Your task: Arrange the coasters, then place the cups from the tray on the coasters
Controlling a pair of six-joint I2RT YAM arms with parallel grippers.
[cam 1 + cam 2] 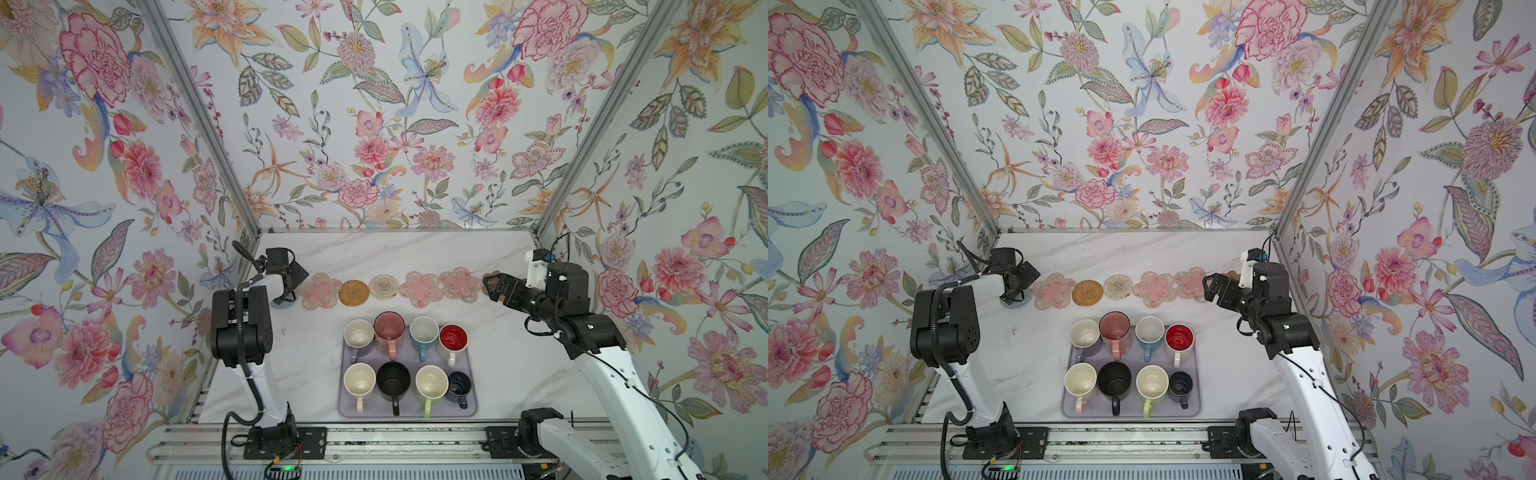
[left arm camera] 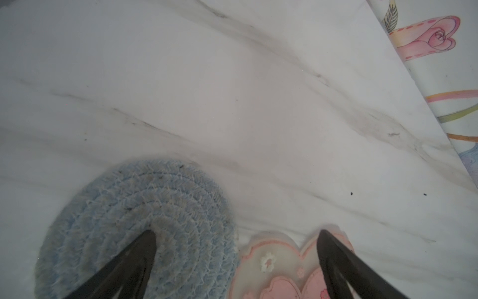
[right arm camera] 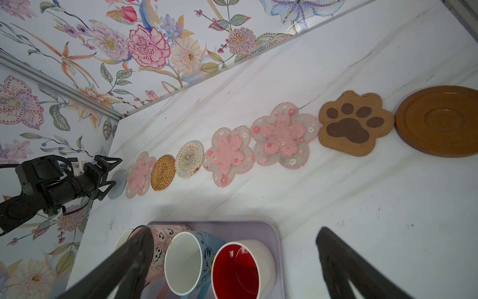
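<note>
At 6 o'clock the tray (image 1: 409, 412) sits just beside the front edge of the table (image 1: 519, 386), holding all eight cups (image 1: 393, 380). Beyond, the coasters (image 1: 421, 287) run 9 to 3 o'clock. The left gripper (image 1: 289, 293), jaws apart, half hides the grey coaster (image 2: 134, 207). The right gripper (image 1: 490, 288) (also spread, empty) mostly covers the brown paw (image 3: 353, 123) in both top views. The table is bare toward 12.

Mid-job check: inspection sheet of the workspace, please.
Surface: marble table, a few dark specks.
Job's things: eight coasters in one far row; eight cups upright on tray.
Clutter: nothing seen.
End effectors: left end effector open, over the row's left end; right end effector open, empty, by its right end.
Cables: black cables run along both arms, clear of cups.
Surroundings: floral walls on three sides; metal rail in front.
</note>
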